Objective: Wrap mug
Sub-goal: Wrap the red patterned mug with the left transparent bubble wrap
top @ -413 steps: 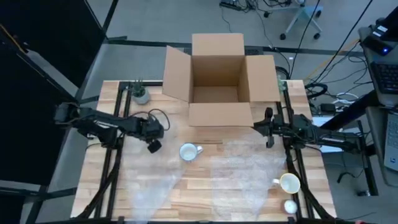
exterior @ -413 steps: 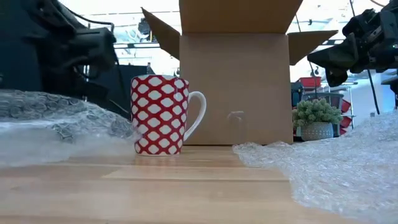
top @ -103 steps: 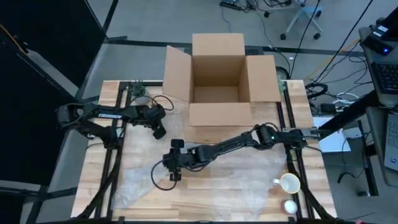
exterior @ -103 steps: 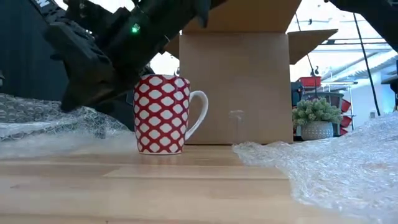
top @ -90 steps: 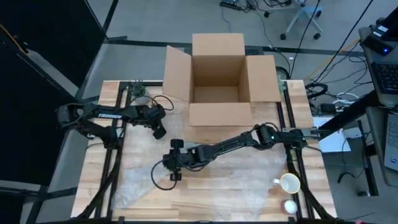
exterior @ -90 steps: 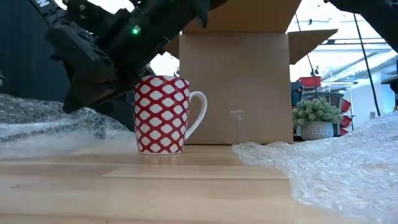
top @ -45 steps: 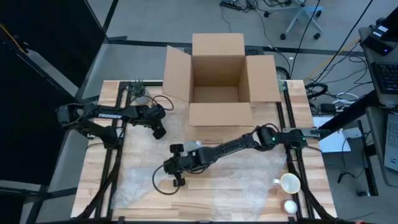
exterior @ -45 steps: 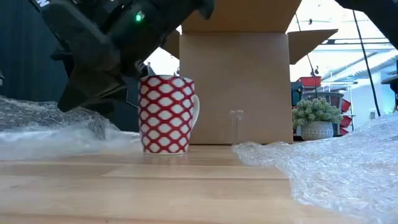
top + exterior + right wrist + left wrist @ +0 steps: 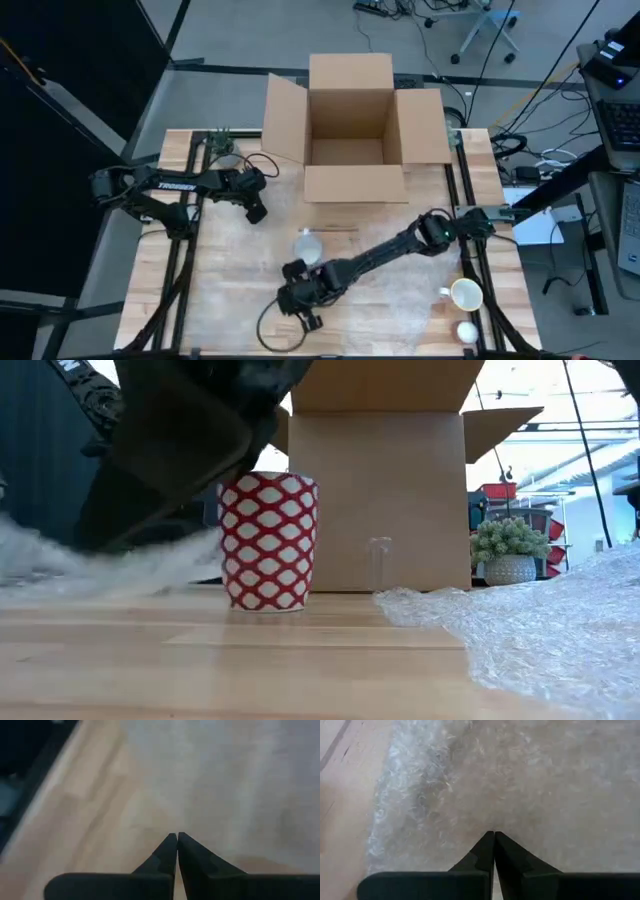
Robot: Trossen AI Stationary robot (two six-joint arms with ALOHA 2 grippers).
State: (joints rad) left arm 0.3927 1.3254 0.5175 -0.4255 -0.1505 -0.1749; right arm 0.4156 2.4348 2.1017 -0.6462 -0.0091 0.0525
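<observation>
Mug (image 9: 307,243), red with a white net pattern: stands upright on the bare wood of the table (image 9: 230,240), not yet wrapped at all. Sits a little way past the right gripper (image 9: 306,312), on the side toward the big open box (image 9: 350,130), apart from the fingers and not held.

Right gripper: reaches far across the table, low over the near edge. Fingers (image 9: 169,851) pressed tight together. Looks to be tugging at the bubble wrap (image 9: 100,572) right beside it, but cannot tell for sure whether a thin corner is pinched between the fingers. No handle to be seen in the low view, so probably turned away from that camera.

Left gripper (image 9: 255,210): waits farther off, beyond the mug on the box side, hanging over more bubble wrap. Fingers squeezed shut too, with nothing seen between them.

Step in hand, by the look of it: getting a sheet of wrap ready near the mug. Early in the job still.

Next move, as a guess: bring the wrap right up against the mug, or set the mug onto the sheet, then fold the wrap up and around the sides. Calls for a firm pinch on the thin sheet and a slow pull, so as not to knock the mug over or let the wrap slip free.
</observation>
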